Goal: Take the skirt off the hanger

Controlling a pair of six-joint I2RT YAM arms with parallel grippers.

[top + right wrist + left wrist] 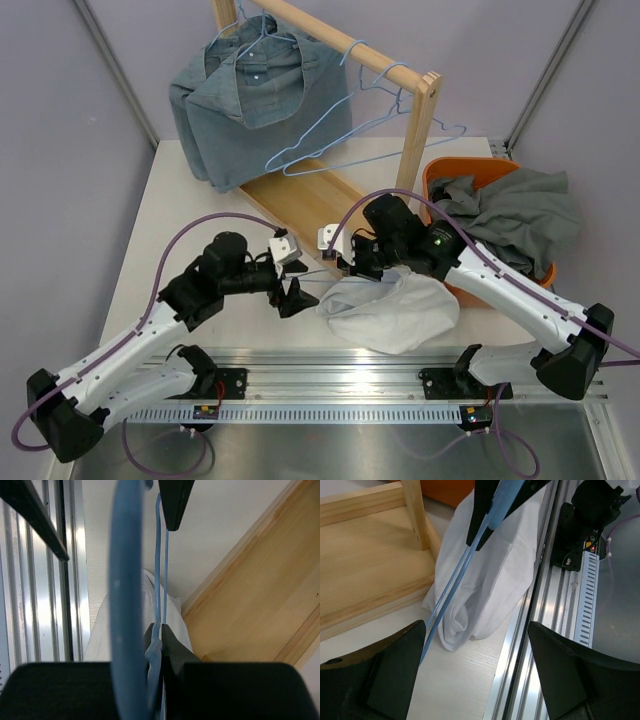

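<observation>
Right gripper: clenched on a blue wire hanger, pinching the thin wire tight between the fingertips. Raised a little above the table, pointing toward the left arm. From the left wrist, seen at the top of the view, with the hanger's two wires slanting down and to the left in front of the cloth.

Left gripper: released, spread wide, grasping nothing. Hovers over the bare tabletop just left of the hanger's low end, with one finger close beside the wire.

Just below and to the right of both grippers: the white skirt, slumped in a soft heap on the table. Touches the base board of the wooden rack on its far side and spills onto the aluminium rail at the near edge. Cannot tell whether hooked on the hanger at any point or wholly free of it.

Farther out, on the rack's top bar: a denim shirt on its own hanger, and beside it several bare blue hangers. Right of the rack: an orange bin, stuffed with a crumpled grey garment and partly hidden behind the right arm.
</observation>
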